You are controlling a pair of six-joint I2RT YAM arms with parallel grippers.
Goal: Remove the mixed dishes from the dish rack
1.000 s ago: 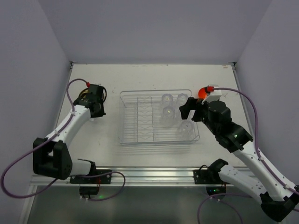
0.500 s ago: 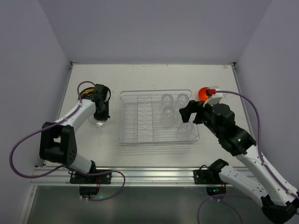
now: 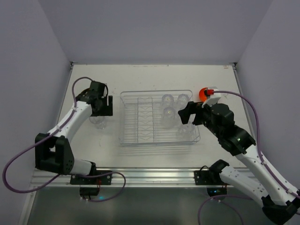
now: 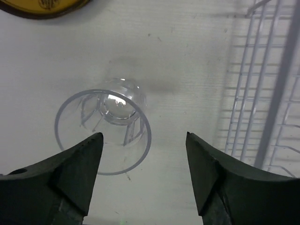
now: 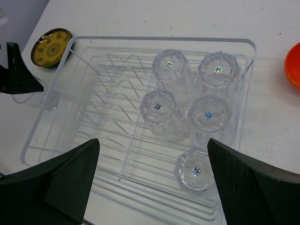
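Note:
The clear dish rack (image 3: pixel 140 118) stands mid-table and holds several upside-down clear glass cups (image 5: pixel 168 65) on its right side. One more glass cup (image 4: pixel 104 130) stands upright on the table left of the rack, just beneath my left gripper (image 4: pixel 143 136), whose jaws are open and off the glass. The yellow plate (image 4: pixel 42 5) lies flat beyond that cup. On the table right of the rack sits the orange bowl (image 3: pixel 202 93). My right gripper (image 5: pixel 153 140) hovers open above the rack's right half, over the cups, holding nothing.
Grey walls close in the table on the left, back and right. The rack's wire ribs (image 5: pixel 117 89) on its left half hold nothing. My left gripper (image 3: pixel 106 107) is close to the rack's left wall.
My left gripper has swung toward the rack's left side and opened above the glass cup. The right gripper has stayed almost still over the rack.

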